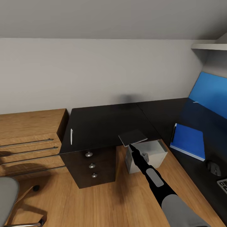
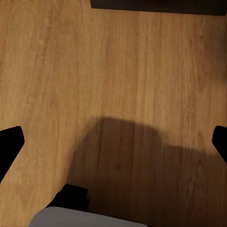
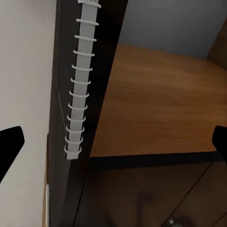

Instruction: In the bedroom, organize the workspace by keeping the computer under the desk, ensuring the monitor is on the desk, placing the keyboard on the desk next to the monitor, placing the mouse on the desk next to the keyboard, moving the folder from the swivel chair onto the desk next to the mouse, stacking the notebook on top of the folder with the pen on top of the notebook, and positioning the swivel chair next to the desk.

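Observation:
The grey notebook [image 1: 132, 137] overhangs the near edge of the black desk [image 1: 104, 123], above the light grey computer [image 1: 148, 155] standing under it. My right gripper [image 1: 130, 145] is at the notebook's near edge. In the right wrist view the notebook's spiral binding [image 3: 79, 85] runs between the wide-apart fingers, so the right gripper [image 3: 113, 142] is open. The blue folder [image 1: 188, 142] lies on the desk's right wing, with the mouse [image 1: 214, 168] and a corner of the keyboard [image 1: 223, 185] nearer me. A thin pale pen [image 1: 71, 136] lies at the desk's left edge. The left gripper [image 2: 113, 142] is open over the floor. The monitor is out of view.
Light wooden low cabinets [image 1: 30, 138] adjoin the desk's left side. Black drawers with silver knobs [image 1: 91, 165] sit under the desk. The grey swivel chair seat [image 1: 8, 195] is at the lower left. The blue back panel [image 1: 209, 91] rises at the right.

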